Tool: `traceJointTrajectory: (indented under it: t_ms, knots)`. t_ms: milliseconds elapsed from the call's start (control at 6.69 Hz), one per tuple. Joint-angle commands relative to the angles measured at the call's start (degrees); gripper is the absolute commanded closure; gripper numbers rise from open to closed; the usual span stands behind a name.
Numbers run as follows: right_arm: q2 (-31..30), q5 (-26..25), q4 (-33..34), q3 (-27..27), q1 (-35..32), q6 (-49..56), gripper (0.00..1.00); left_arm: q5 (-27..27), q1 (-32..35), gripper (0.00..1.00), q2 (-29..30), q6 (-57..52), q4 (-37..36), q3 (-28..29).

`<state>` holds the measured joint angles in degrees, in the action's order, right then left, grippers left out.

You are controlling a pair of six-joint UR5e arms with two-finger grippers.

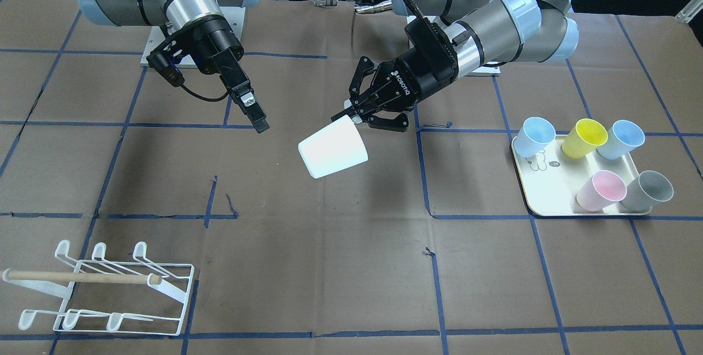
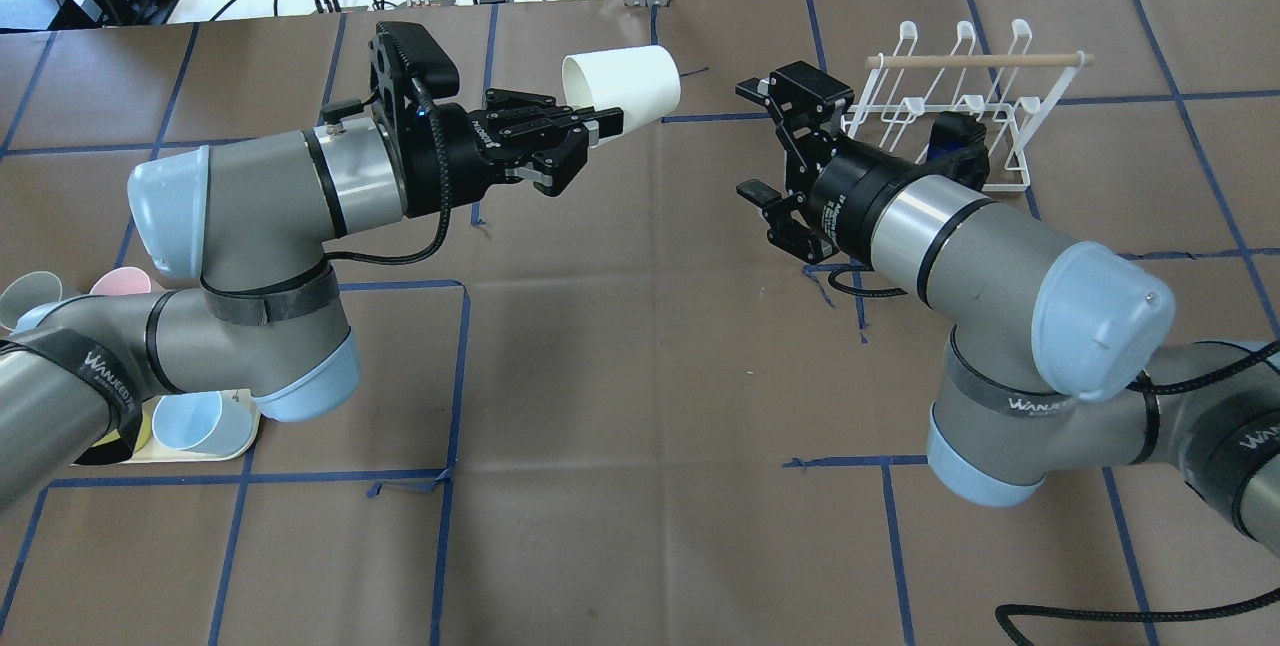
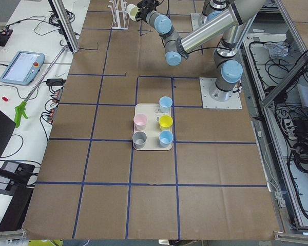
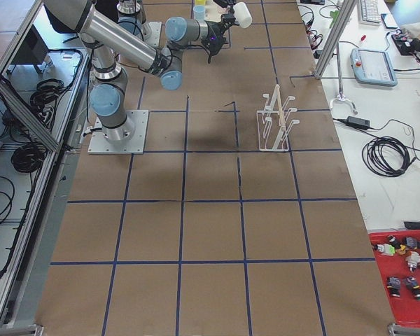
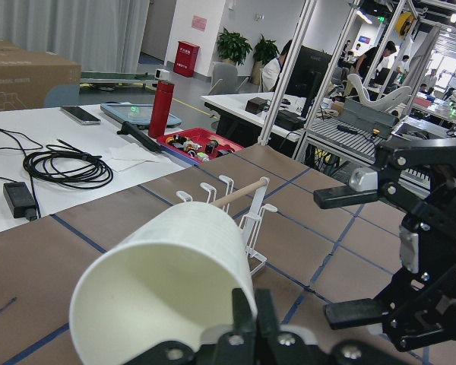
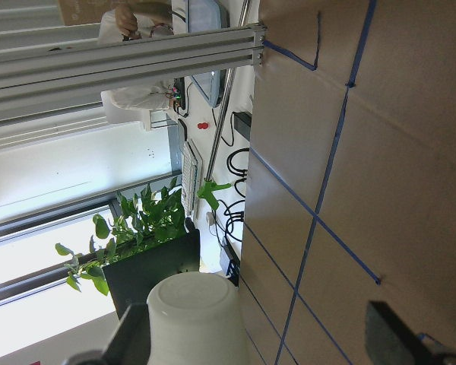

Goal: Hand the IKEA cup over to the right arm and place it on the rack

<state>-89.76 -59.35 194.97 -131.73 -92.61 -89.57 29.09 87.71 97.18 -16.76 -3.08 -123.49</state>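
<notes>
My left gripper (image 2: 598,122) is shut on the rim of a white cup (image 2: 625,84) and holds it on its side above the table, its base pointing at the right arm. The cup also shows in the front view (image 1: 332,149) and the left wrist view (image 5: 167,281). My right gripper (image 2: 752,138) is open and empty, a short way from the cup's base and facing it. In the right wrist view the cup's base (image 6: 194,319) lies between my spread fingers (image 6: 395,342). The white wire rack (image 2: 950,96) with its wooden dowel stands behind the right gripper.
A cream tray (image 1: 549,201) holds several coloured cups on the left arm's side. The table is brown paper with blue tape lines. The rack (image 1: 104,289) sits near the table's far edge, on the right arm's side.
</notes>
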Motion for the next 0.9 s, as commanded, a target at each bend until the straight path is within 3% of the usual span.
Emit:
traceJointTrajectory:
  t_ms: [0, 149, 747]
  knots:
    - [4.0, -0.9, 0.0, 4.4, -3.7, -1.2, 0.00, 0.0, 0.1, 0.91, -0.1, 0.2, 0.0, 0.0]
    - [4.7, -5.0, -0.6, 6.1, -5.8, -1.5, 0.00, -0.1, 0.1, 0.90, -0.1, 0.2, 0.0, 0.0]
    - [8.1, -5.6, -2.6, 10.6, -8.3, -3.1, 0.00, 0.0, 0.1, 0.90, 0.0, 0.3, 0.0, 0.0]
